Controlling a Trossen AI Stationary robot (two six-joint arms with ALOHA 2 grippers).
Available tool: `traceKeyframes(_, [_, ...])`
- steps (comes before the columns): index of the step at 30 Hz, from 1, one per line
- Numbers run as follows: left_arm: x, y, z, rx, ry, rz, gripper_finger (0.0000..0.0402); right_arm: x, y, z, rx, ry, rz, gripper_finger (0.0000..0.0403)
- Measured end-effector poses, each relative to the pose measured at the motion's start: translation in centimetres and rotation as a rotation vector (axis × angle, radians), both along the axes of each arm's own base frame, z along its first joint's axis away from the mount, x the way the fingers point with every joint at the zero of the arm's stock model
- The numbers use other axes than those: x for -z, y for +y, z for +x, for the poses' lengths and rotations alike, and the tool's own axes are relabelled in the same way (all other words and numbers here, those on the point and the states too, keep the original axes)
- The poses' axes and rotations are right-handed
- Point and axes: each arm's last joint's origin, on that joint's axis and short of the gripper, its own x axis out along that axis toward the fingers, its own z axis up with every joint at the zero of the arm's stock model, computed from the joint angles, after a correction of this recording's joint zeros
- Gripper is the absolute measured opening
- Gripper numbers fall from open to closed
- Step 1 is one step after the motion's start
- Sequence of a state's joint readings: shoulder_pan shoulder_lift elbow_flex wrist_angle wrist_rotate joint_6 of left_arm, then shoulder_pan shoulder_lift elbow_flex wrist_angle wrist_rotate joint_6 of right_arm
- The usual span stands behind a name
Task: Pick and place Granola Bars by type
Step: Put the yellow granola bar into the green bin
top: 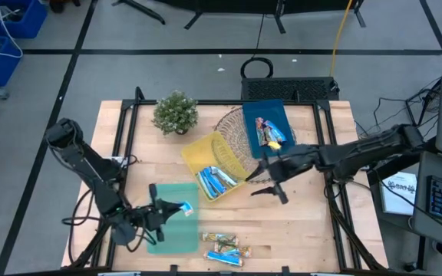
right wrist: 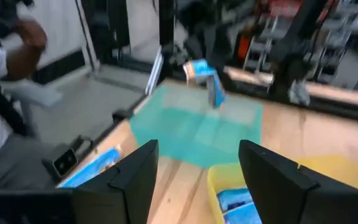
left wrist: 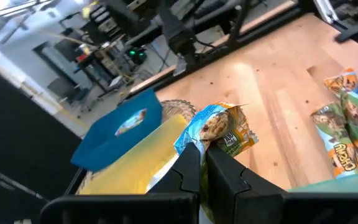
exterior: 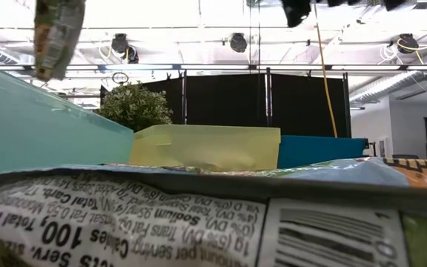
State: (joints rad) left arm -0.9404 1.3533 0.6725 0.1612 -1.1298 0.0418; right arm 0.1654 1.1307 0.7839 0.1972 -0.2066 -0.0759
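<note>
Filling the bottom of the low view, a printed wrapper (exterior: 124, 222) lies nearest the lens. Left gripper (left wrist: 202, 163), jaws closed on a blue-and-white granola bar (left wrist: 213, 124), hangs over the green tray (top: 171, 218) at lower left of the high view. Right gripper (right wrist: 197, 165), jaws parted and empty, sits mid-frame beside the yellow tray (top: 202, 157). Loose bars (top: 225, 247) lie bottom centre. Light, crinkly, probably slippery: pinch mid-body, not the crimped ends

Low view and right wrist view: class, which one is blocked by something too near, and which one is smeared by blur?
Low view: a granola bar wrapper fills the foreground, hiding most of the table; bright ceiling lights glare. Right wrist view: soft and smeared, the green tray hazy.
</note>
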Motion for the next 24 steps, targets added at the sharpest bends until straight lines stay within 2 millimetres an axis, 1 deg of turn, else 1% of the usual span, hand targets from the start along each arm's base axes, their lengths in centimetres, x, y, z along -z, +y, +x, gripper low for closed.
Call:
traceKeyframes(3, [0.9, 0.1, -1.1, -0.04, -0.034, -0.039, 0.0012, 0.4, -0.6, -1.9, 0.022, -0.123, 0.036, 0.0213])
traceKeyframes(6, [1.9, 0.9, -1.9, -0.07, -0.066, -0.099, 0.0012, 1.2, -1.0, -3.6, 0.089, -0.225, 0.05, 0.0212])
traceKeyframes(11, [3.2, 2.6, -3.1, -0.067, -0.107, -0.215, 0.0011, 2.1, -1.5, -5.5, 0.147, -0.304, 0.053, 0.0212])
traceKeyframes(17, [4.5, 4.5, -3.9, 0.0, -0.113, -0.341, 0.0011, 2.8, -1.7, -6.0, 0.19, -0.302, 0.047, 0.0212])
traceKeyframes(21, [5.7, 5.5, -3.9, 0.038, -0.056, -0.452, 0.0011, 2.9, -1.7, -6.0, 0.19, -0.298, 0.046, 0.0212])
traceKeyframes(24, [6.0, 5.7, -3.7, 0.074, -0.016, -0.522, 0.0011, 2.9, -1.7, -6.0, 0.19, -0.298, 0.043, 0.0212])
